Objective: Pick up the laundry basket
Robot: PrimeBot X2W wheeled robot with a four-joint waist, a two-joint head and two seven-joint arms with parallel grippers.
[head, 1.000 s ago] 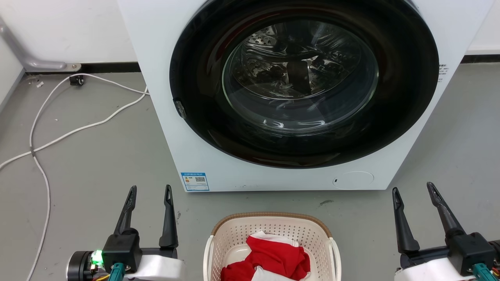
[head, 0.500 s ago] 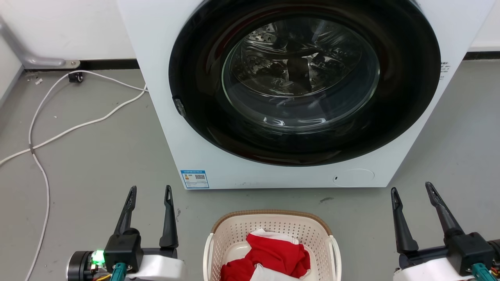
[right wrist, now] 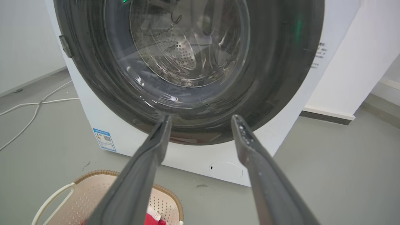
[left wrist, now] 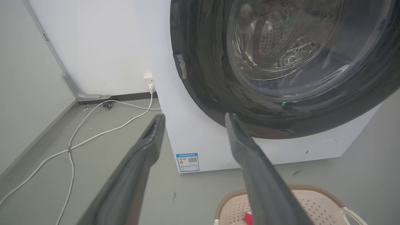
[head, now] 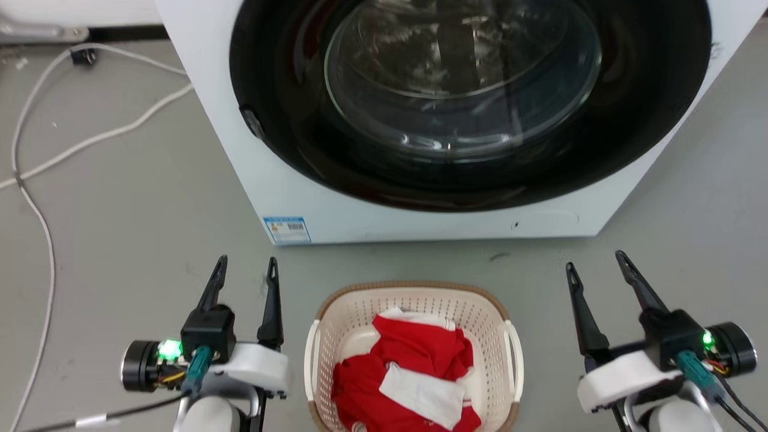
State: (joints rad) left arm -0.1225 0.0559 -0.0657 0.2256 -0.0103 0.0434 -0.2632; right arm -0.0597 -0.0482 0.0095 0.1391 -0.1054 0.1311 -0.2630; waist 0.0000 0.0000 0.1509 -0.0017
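Open grey floor (head: 138, 240) is lying ahead of both pairs of jaws. The washing machine (head: 360, 225) is blocking the path farther ahead; the laundry basket (head: 414, 305) is standing between the two pairs, leaving narrow gaps on each side.

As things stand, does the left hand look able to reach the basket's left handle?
Likely yes: the left hand is open and empty beside the laundry basket, and nothing but bare floor lies between it and that white handle. It would need to turn inward.

View tilted down — more laundry basket (head: 360, 324) showing.
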